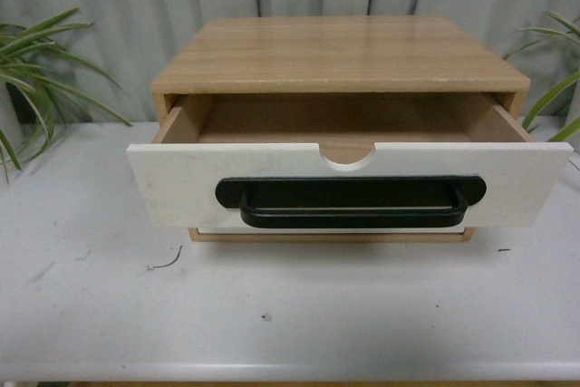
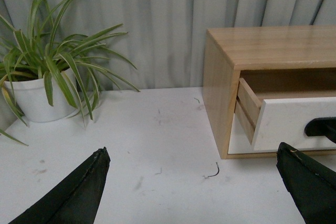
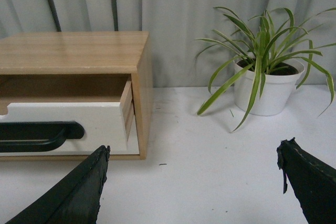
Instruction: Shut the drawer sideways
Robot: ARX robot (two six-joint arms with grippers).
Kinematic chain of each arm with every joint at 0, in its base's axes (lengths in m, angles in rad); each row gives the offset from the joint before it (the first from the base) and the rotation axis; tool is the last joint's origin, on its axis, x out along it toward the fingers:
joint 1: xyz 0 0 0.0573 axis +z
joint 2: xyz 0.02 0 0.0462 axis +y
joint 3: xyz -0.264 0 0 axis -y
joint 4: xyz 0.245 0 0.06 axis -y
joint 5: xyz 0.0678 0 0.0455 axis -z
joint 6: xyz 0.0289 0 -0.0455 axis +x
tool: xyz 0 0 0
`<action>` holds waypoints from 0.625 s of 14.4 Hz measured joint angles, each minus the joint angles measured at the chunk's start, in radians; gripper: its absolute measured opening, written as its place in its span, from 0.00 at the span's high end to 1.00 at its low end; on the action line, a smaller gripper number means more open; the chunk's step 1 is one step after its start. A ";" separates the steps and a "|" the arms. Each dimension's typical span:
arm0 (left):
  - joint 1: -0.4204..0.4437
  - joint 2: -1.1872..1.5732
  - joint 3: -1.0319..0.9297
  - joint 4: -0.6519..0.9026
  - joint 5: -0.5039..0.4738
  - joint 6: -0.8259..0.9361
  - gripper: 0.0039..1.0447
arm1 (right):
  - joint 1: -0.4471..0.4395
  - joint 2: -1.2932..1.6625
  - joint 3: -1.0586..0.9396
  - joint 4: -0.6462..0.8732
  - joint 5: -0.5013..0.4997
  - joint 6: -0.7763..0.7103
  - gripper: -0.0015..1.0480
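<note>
nothing done yet: drawer (image 1: 412,165) sits pulled well out of cabinet (image 1: 335,52), ahead of & btwn my left gripper (image 2: 191,150) & right gripper (image 3: 192,146), both w/ jaws wide open, empty, whole push left.

Staged test bench: white table (image 1: 91,314), grey backdrop (image 1: 136,6) (potted plants (image 3: 265,87)).

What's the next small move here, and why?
Probably bring the left gripper up to the drawer front: the drawer stands pulled out, and both the left and the right gripper are open, apart from the drawer.
</note>
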 joint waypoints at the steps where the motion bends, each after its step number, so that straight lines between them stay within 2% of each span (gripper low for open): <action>1: 0.000 0.000 0.000 0.000 0.000 0.000 0.06 | 0.000 0.000 0.000 0.000 0.000 0.000 0.06; 7: 0.000 0.000 0.000 0.000 0.000 0.000 0.06 | 0.000 0.000 0.000 0.000 0.000 0.000 0.06; 8: 0.000 0.000 0.000 -0.001 -0.001 -0.001 0.06 | -0.012 0.016 0.016 -0.063 -0.028 0.029 0.06; 9: -0.161 0.241 0.138 -0.222 -0.395 -0.193 0.06 | -0.088 0.236 0.074 0.030 -0.125 0.120 0.06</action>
